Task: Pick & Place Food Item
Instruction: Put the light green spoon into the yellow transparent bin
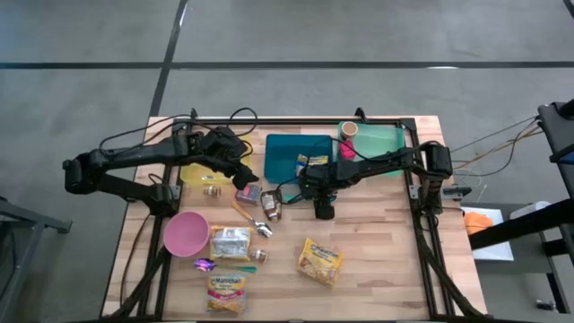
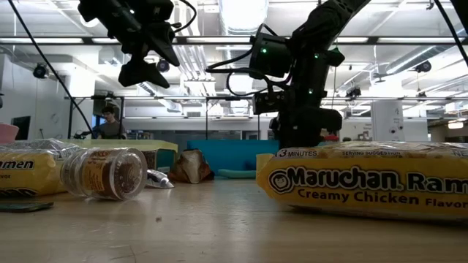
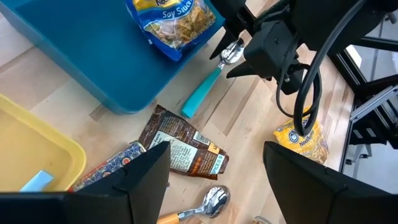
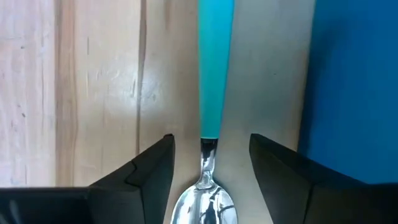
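A brown food pouch (image 3: 183, 152) lies flat on the wooden table near the teal bin (image 1: 287, 157), which holds a blue snack packet (image 3: 174, 22). My left gripper (image 3: 216, 150) hangs open above the pouch without touching it; in the high view the left gripper (image 1: 240, 172) is left of centre. My right gripper (image 4: 211, 168) points down, open. Its fingers stand on either side of the neck of a teal-handled spoon (image 4: 214, 74) that lies on the table beside the bin, with a gap showing on each side.
A yellow tray (image 1: 195, 173) and a green bin (image 1: 377, 139) sit at the back. A pink bowl (image 1: 186, 233), ramen packs (image 1: 320, 260) (image 1: 227, 292), a small jar (image 2: 102, 173) and a second spoon (image 3: 208, 200) lie toward the near side.
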Motion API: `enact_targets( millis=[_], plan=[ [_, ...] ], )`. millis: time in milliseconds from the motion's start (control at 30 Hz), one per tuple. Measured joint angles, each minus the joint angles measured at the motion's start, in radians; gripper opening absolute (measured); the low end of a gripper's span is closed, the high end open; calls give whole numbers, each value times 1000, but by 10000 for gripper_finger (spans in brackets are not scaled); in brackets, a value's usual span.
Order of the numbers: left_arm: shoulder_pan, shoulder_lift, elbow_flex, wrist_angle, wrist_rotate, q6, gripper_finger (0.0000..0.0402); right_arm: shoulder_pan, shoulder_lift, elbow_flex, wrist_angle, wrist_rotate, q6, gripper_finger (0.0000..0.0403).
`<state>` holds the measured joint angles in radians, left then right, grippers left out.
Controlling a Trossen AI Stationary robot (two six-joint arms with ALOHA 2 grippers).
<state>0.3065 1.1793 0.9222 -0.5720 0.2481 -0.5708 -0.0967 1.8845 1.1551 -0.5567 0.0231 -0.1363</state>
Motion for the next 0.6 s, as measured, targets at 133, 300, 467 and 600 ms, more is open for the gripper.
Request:
enact_targets(
  millis=[133,300,467,600],
  plan=[
    [0,0,0,0,0,-6,263,0,-2,-13,2,4,-3,207],
    [0,0,0,0,0,-7,263,0,-3,-23,8,7,-2,176],
    [1,0,0,0,15,-10,263,0,-2,-23,6,-1,3,109],
    [1,0,0,0,16,-11,263,0,2,-22,8,-17,12,70]
  ],
)
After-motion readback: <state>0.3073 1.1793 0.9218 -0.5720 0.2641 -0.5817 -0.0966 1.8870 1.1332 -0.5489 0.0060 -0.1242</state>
